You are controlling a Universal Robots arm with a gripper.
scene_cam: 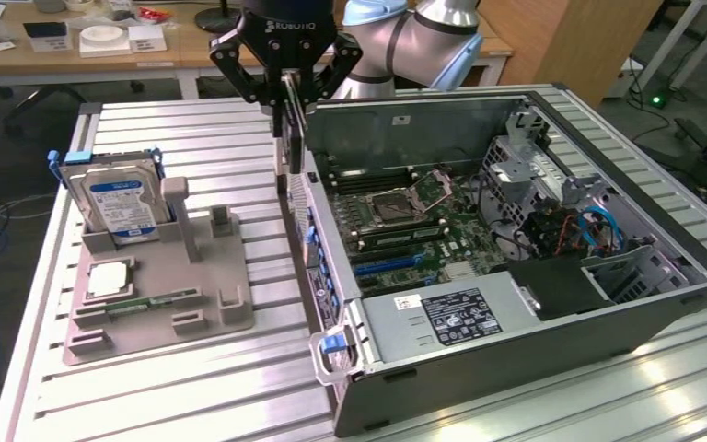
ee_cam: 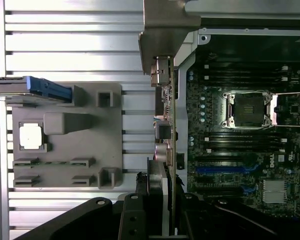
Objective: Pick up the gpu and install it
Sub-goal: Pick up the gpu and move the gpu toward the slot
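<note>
My gripper [scene_cam: 287,92] is shut on the gpu [scene_cam: 292,138], a thin black card that hangs edge-on below the fingers. The card is in the air over the open computer case's [scene_cam: 648,207] wall, on the exterior view's left side of the case. In the wrist view the gpu [ee_cam: 168,125] runs lengthwise between the fingers [ee_cam: 135,215]. Its pale metal bracket [ee_cam: 165,30] is at the far end. The card lies along the edge of the motherboard [ee_cam: 240,150], just outside the blue expansion slots [ee_cam: 217,170].
A grey parts holder [scene_cam: 194,276] sits on the slatted aluminium table [scene_cam: 144,387] at the exterior view's left. It carries an upright hard drive [scene_cam: 118,204], a CPU [scene_cam: 106,281] and a memory stick [scene_cam: 151,301]. The case's power supply [scene_cam: 452,318] is at the near end.
</note>
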